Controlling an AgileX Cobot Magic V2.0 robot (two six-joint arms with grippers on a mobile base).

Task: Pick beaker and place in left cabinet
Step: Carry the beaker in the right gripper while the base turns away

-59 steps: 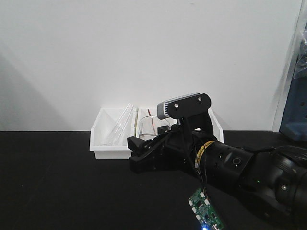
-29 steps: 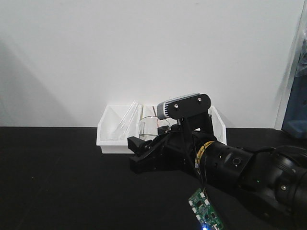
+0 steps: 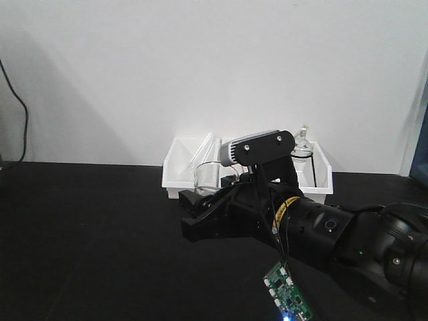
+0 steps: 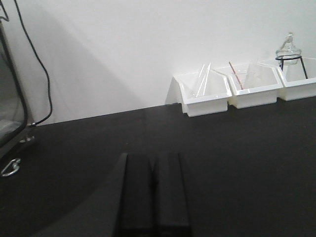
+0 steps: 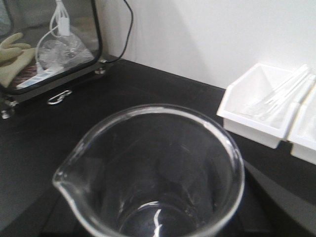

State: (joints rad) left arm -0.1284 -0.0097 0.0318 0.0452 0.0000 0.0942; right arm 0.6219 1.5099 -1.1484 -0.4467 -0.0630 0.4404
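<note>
Beaker [image 5: 158, 192] stands upright just under the right wrist camera, a clear glass cylinder with its mouth facing the lens and its pour spout toward the lower left. In the front view it [image 3: 208, 176] shows as a clear shape just above the black fingers of the right gripper [image 3: 188, 210], raised off the black tabletop [image 3: 87, 241]. The gripper seems clamped on it, though the fingertips are hidden behind the glass. The left gripper [image 4: 153, 160] hangs low over the tabletop with its two black fingers pressed together and nothing between them. Three white bins [image 4: 205, 94] line the back wall. The first holds clear glass tubes, and a round flask [image 4: 288, 48] on a black tripod stands in the last. A black-framed glass case [image 5: 54, 44] with a pale glove inside stands on the tabletop in the right wrist view's upper left.
</note>
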